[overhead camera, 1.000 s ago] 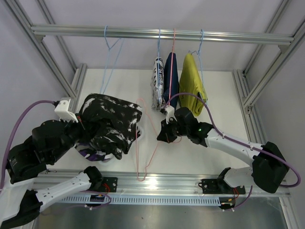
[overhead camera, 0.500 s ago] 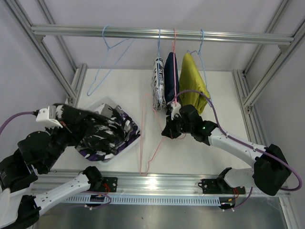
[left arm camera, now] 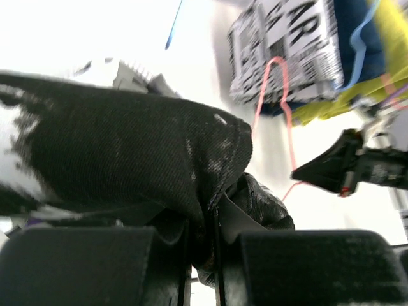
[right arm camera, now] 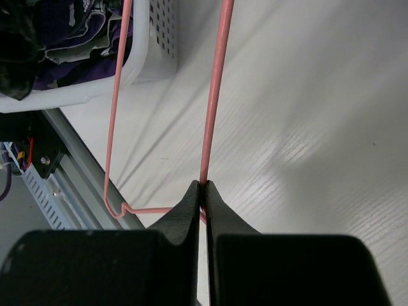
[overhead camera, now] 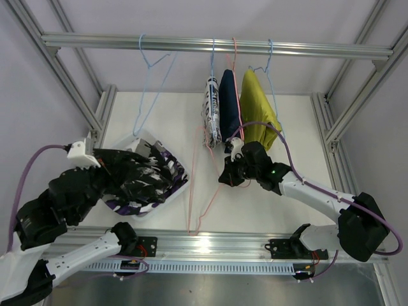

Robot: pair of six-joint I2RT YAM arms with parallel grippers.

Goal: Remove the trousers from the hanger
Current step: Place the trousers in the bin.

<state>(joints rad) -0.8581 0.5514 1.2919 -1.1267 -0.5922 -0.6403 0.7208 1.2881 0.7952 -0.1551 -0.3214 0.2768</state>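
Down into the basket is where the black speckled trousers have gone since a second ago, when they were bunched high enough to hide it. The right gripper has drifted a little farther and to the right with its bare pink hanger.

The left gripper is clamped on a fold of the black cloth, which runs between its fingers in the wrist view. The bundle lies on the purple patterned pair in the basket at the near left. The right gripper's jaws are pinched together on the pink wire. Three pairs, printed white, navy and yellow, hang from the rail at the far side.

To my eye two things could go wrong. The black cloth lies heaped towards the basket's left rim, so on release it might slide out, or cling to the fingers and lift with them. The hanger is held at one thin point, so it could swivel, and its top sits just beside the printed pair, where it might snag.

The left arm is raised high beside the basket, gripper reaching right towards it. The right arm reaches out across the table, gripper low and pointing away from the hanging clothes.
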